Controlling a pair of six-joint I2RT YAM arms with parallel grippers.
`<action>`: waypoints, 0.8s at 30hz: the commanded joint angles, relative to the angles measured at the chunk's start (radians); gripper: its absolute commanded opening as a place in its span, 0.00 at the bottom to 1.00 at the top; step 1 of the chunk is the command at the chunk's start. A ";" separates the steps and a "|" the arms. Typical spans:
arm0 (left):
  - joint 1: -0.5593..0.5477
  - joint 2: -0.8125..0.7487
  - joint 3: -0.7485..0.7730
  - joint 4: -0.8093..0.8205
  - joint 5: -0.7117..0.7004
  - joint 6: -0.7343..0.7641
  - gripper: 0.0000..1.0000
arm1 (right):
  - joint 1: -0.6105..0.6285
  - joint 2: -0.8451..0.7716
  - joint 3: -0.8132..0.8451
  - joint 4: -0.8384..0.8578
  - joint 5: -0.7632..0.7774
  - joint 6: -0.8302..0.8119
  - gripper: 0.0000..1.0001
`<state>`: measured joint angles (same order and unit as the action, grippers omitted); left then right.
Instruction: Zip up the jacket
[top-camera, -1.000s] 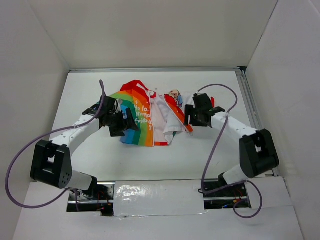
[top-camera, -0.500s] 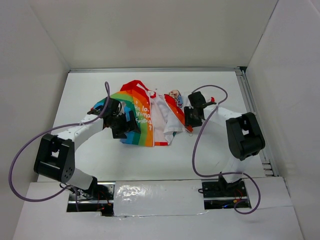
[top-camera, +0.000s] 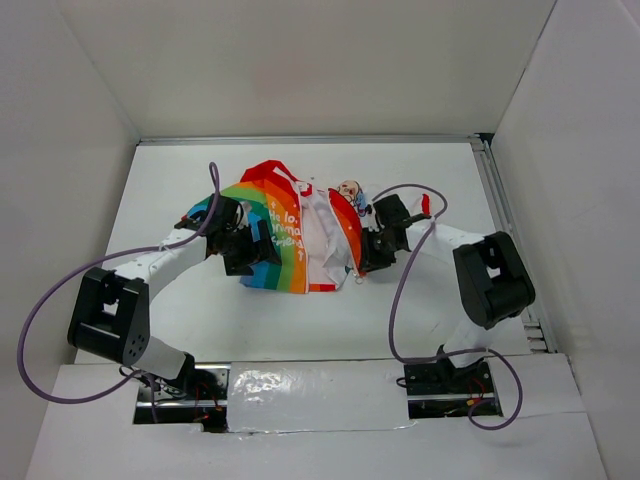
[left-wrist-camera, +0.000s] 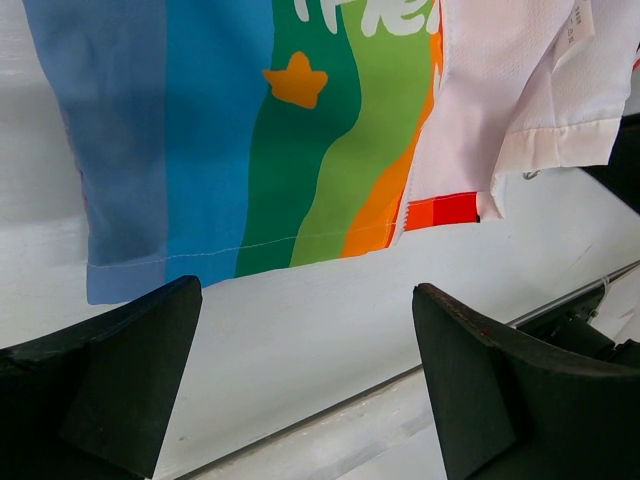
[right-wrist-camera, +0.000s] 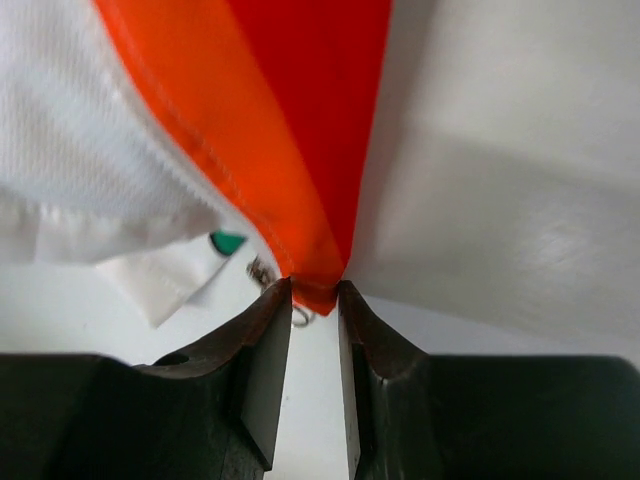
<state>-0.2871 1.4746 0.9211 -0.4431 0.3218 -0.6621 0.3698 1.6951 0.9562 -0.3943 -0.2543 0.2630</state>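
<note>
White bench (top-camera: 420, 300); jacket (top-camera: 290, 235) lies open mid-bench between the arms, rainbow panel left, white lining showing. Fabric looks light and limp and will likely bunch and drag, so best held at the hems by the zip. Jaws wide and released over the rainbow hem: left tool (left-wrist-camera: 305, 300). Clenched on the orange-red hem corner: right tool (right-wrist-camera: 315, 292). Beside it, small metal loop (right-wrist-camera: 262, 270), possibly the zip pull.

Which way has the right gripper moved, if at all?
Yes. The right gripper moved left and slightly nearward, away from the right rail; it now pinches the jacket's orange corner.
</note>
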 joint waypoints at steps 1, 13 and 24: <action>-0.003 -0.031 -0.010 0.018 0.005 -0.005 0.99 | 0.017 -0.074 -0.036 0.031 -0.068 0.002 0.33; -0.003 -0.033 -0.018 0.010 -0.015 -0.010 0.99 | 0.126 -0.029 -0.008 0.054 0.187 0.160 0.46; -0.004 -0.033 -0.016 0.014 -0.017 -0.002 0.99 | 0.126 -0.132 -0.033 0.060 0.234 0.154 0.59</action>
<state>-0.2871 1.4700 0.9096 -0.4419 0.3073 -0.6617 0.4950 1.6501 0.9272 -0.3527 -0.0589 0.4290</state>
